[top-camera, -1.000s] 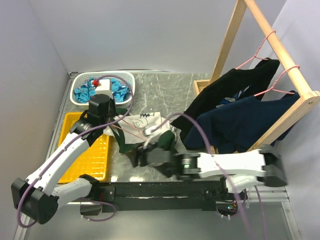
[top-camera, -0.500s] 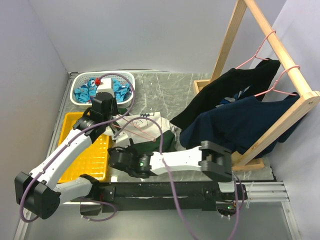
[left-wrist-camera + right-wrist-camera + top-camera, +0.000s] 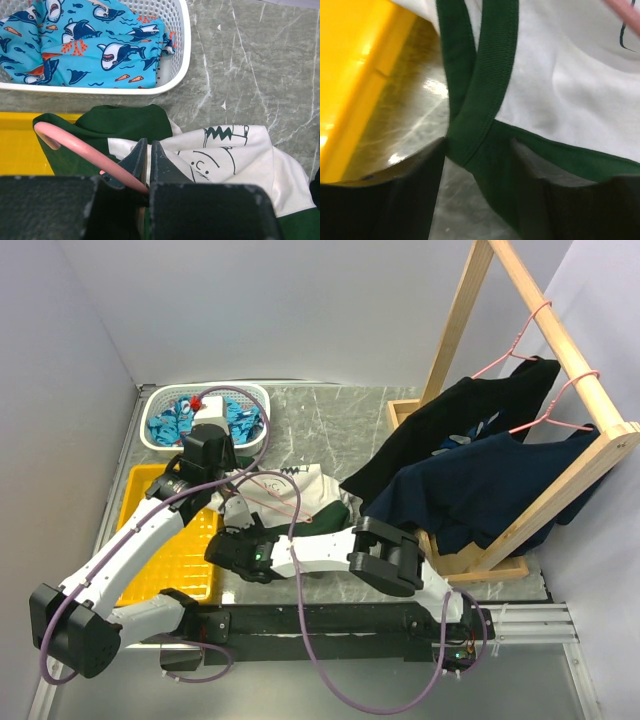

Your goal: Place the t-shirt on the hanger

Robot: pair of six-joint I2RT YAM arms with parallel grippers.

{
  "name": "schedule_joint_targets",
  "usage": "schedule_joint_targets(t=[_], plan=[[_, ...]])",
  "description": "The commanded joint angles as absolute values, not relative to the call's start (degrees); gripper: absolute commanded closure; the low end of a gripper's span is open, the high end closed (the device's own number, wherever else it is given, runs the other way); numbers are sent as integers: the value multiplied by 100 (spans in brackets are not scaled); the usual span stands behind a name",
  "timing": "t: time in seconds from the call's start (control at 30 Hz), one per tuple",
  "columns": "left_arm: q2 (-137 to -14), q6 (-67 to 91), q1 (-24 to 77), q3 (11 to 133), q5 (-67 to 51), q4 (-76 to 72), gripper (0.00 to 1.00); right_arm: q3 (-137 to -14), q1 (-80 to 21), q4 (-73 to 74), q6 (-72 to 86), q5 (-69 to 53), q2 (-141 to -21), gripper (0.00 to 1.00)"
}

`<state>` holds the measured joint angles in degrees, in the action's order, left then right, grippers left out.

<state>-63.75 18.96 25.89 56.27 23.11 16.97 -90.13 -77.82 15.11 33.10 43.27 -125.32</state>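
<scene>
The t-shirt (image 3: 305, 490) lies crumpled on the marble table, its off-white front with the line drawing (image 3: 225, 155) facing up and its green parts around the edges. My left gripper (image 3: 148, 150) hovers over the shirt's left part, shut on the pink wire of the hanger (image 3: 75, 145), whose curved end sticks out to the left over green cloth. My right gripper (image 3: 479, 165) is open at the shirt's near-left edge, low over the table. Its two fingers straddle a dark green ribbed band of the t-shirt (image 3: 485, 75). From above, the right gripper (image 3: 222, 540) sits beside the yellow tray.
A yellow tray (image 3: 185, 560) lies left of the shirt. Behind it stands a white basket (image 3: 160, 400) holding blue shark-print cloth (image 3: 85, 45). At the right, a wooden rack (image 3: 560, 340) carries two dark garments (image 3: 480, 480) on pink hangers.
My right arm has lowered and turned its gripper near the shirt's near-left edge by the yellow tray. The left arm shifted slightly and kept hold of the hanger.
</scene>
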Motion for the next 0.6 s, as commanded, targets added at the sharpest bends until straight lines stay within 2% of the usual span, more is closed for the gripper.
schedule_joint_targets(t=[0.0,0.03,0.1,0.13,0.23,0.33,0.57], plan=[[-6328,1942,2558,5915,2153,1485,99,-9465,-7717,1607,3164,4737,-12761,48],[-6354,1934,2549,5924,2188,1503,99,-9518,-7717,1713,3199,4772,-12779,60],[-6363,1899,2558,5968,2241,1529,99,-9370,-7690,1767,3305,4904,-12587,71],[-6363,1881,2558,5976,2285,1529,99,-9204,-7682,1680,3313,4896,-12438,79],[-6311,1854,2549,5968,2329,1503,99,-8553,-7603,1424,3454,4755,-11779,94],[-6249,1837,2523,5968,2382,1468,99,-7929,-7585,1135,3533,4597,-11093,99],[-6188,1661,2426,6266,2707,1468,99,-6980,-7576,783,3735,4193,-9855,100]])
